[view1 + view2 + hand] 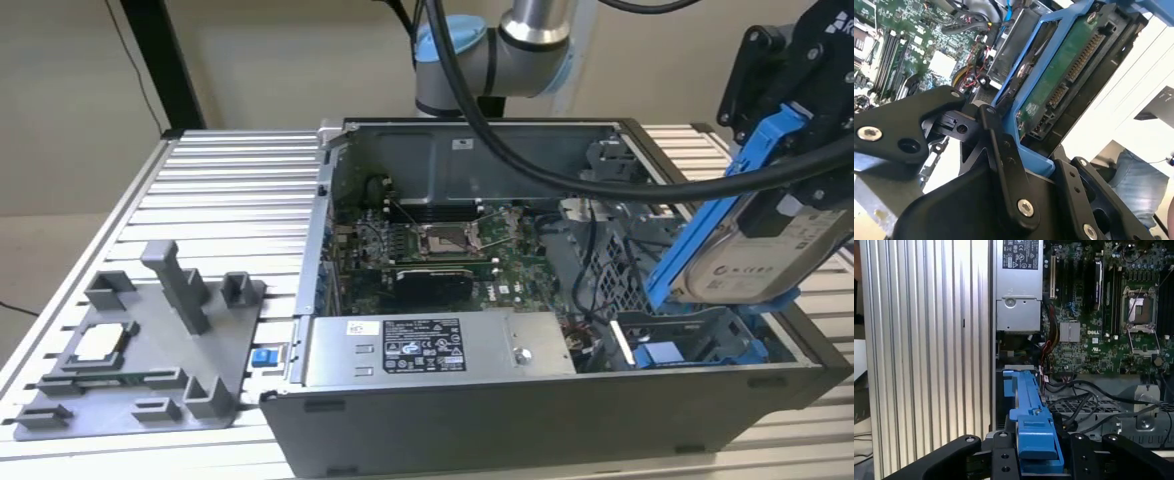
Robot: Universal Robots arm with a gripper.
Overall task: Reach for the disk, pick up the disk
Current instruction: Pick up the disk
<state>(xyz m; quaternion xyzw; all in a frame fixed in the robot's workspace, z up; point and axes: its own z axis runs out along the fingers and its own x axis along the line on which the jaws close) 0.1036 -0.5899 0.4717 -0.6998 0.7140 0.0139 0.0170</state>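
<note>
At the right edge of the exterior view, the end effector (787,150) held the disk (747,250) by its blue rails, tilted and lifted above the open computer case (534,400) on the table (227,190). The second wrist view showed the disk's (1064,75) green circuit-board underside (hidden from outside), clamped between black fingers (1004,155). The first wrist view gave the motherboard (1114,315).

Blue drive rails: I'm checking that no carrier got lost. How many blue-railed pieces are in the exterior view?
2. One edges the disk, held tilted by the gripper above the case. Another, the blue bracket, sits in the bay below. Others may be hidden.
</note>
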